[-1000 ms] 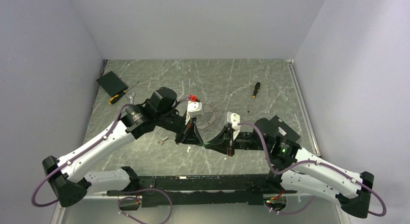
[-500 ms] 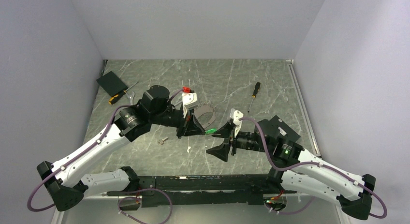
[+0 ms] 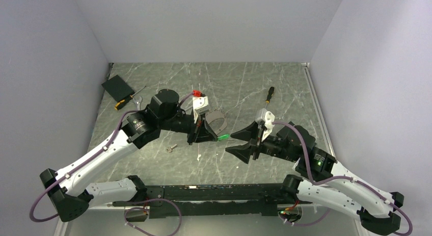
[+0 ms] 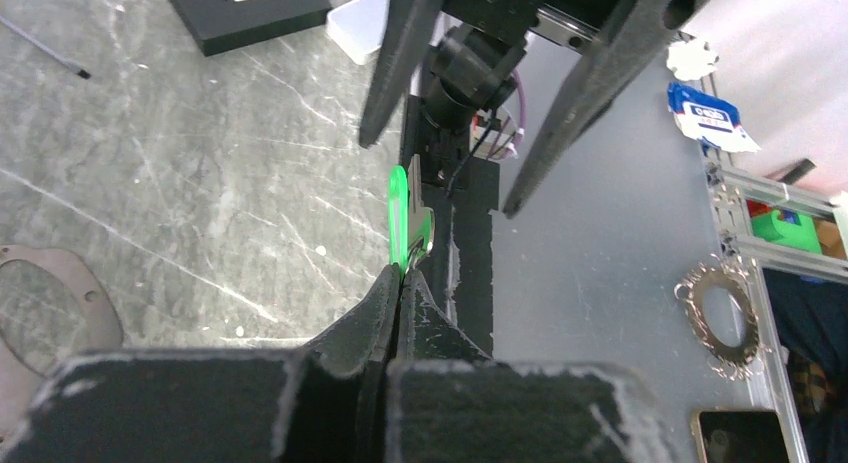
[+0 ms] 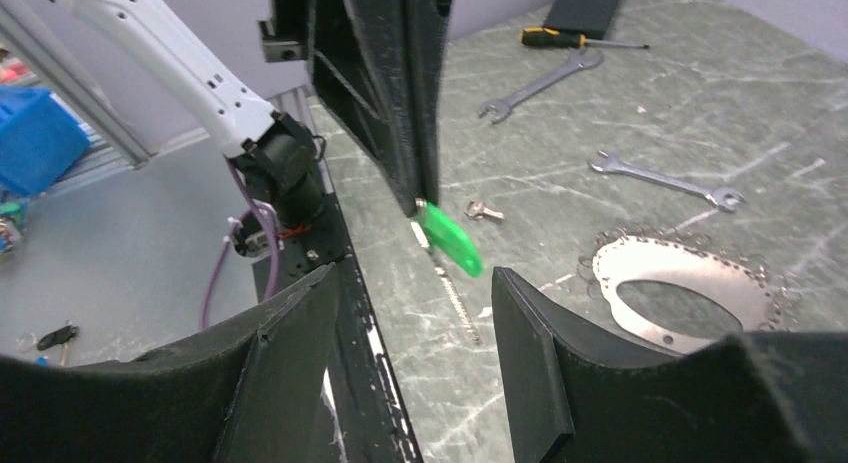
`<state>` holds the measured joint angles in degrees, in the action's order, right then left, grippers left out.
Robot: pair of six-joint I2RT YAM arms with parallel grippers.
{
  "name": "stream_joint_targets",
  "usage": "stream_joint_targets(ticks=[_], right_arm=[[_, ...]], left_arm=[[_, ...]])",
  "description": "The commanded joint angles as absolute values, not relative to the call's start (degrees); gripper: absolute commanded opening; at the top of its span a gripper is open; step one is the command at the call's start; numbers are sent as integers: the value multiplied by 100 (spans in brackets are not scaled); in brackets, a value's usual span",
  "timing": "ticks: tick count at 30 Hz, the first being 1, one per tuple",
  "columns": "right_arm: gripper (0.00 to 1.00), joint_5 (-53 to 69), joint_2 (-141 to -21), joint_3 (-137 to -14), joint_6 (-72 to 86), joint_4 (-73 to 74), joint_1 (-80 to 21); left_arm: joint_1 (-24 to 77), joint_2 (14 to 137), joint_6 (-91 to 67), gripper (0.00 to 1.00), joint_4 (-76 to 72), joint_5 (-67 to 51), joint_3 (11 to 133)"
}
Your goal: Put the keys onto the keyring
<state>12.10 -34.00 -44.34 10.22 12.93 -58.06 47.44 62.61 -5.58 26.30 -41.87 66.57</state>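
The green-headed key (image 4: 399,218) stands edge-on, pinched in the left gripper's (image 4: 400,275) jaws. The silvery key (image 3: 171,148) lies flat on the bench (image 3: 229,83), left of centre. The beaded keyring (image 5: 745,265) lies looped farther right.

The left fingers (image 3: 203,134) pinched the green key (image 3: 222,137) above the bench (image 3: 290,88), facing the spread right fingers (image 3: 244,132); a silvery key (image 3: 171,148) lay nearby.

The left arm (image 3: 102,152) is being reached from the near left toward the centre, with the left gripper (image 4: 400,275) being pressed shut on the green key (image 4: 399,218). The right arm (image 3: 346,187) is being extended leftward from the near right, with the right gripper (image 3: 230,142) being held with its jaws apart, facing the left one.
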Motion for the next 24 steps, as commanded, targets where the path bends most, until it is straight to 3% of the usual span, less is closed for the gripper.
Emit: stream_joint_targets(ticks=[1, 17, 24], right_arm=[[62, 917, -3270, -4787, 624, 1523, -5812], [53, 1498, -3697, -4949, 266, 1706, -5818], [37, 1669, -3790, -4855, 330, 1454, -5818]], left_arm=[[4735, 6361, -325, 0, 2839, -4894, 6992], [4737, 6626, -286, 0, 3036, -5499, 7183], [4736, 6627, -290, 0, 3052, -5550, 7149]])
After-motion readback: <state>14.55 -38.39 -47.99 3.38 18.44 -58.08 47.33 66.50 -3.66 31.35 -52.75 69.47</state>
